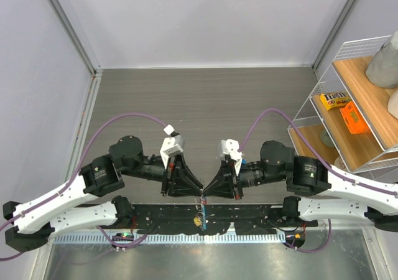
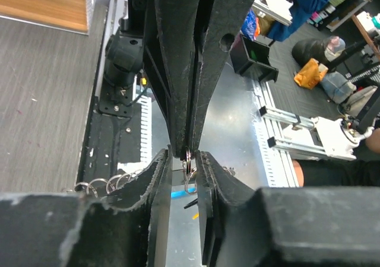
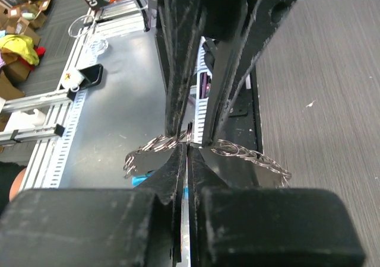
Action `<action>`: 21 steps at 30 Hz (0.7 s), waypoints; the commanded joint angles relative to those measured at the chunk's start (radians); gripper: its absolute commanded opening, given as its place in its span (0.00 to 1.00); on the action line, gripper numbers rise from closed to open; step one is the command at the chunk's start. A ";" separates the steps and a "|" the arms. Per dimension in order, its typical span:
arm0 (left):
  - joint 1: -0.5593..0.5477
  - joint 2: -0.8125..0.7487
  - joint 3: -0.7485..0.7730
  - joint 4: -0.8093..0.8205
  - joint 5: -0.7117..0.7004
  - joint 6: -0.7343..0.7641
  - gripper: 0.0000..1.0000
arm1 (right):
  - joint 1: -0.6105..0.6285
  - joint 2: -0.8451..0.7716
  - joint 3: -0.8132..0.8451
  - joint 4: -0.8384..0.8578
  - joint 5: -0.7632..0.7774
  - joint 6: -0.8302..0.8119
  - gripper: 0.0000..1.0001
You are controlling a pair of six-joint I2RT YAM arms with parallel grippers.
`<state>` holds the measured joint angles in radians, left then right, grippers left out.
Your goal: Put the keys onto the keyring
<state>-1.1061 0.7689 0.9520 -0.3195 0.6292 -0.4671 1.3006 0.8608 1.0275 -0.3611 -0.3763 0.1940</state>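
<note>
The keyring (image 3: 249, 155) hangs between my two grippers at the table's near edge, above the black mounting plate (image 1: 249, 216), with the keys (image 1: 199, 220) dangling beneath it. My right gripper (image 3: 187, 147) is pinched tight on its wire. My left gripper (image 2: 184, 155) has its fingers slightly parted around the wire, not clamping.

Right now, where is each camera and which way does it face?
Top external: above and behind the arms, looking down on the table; left claw and right claw meet.
Left wrist: looks along its own fingers at the right claw.
Right wrist: looks along its own fingers at the left claw.
Wrist views share the keyring.
</note>
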 commanded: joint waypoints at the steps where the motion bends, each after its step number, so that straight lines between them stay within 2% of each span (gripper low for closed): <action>1: -0.001 -0.036 0.039 0.095 -0.042 0.001 0.31 | 0.008 -0.072 -0.053 0.183 0.075 0.041 0.06; 9: -0.001 -0.112 -0.024 0.163 -0.206 0.027 0.49 | 0.011 -0.245 -0.168 0.287 0.171 0.064 0.06; 16: -0.001 -0.076 -0.068 0.255 -0.250 0.038 0.52 | 0.011 -0.396 -0.256 0.355 0.227 0.068 0.06; 21: 0.000 0.003 -0.062 0.296 -0.256 0.041 0.52 | 0.011 -0.489 -0.291 0.389 0.335 0.051 0.06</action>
<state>-1.1061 0.7216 0.8864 -0.1215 0.3985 -0.4397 1.3060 0.4286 0.7456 -0.0910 -0.1490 0.2493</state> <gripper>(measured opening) 0.515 0.063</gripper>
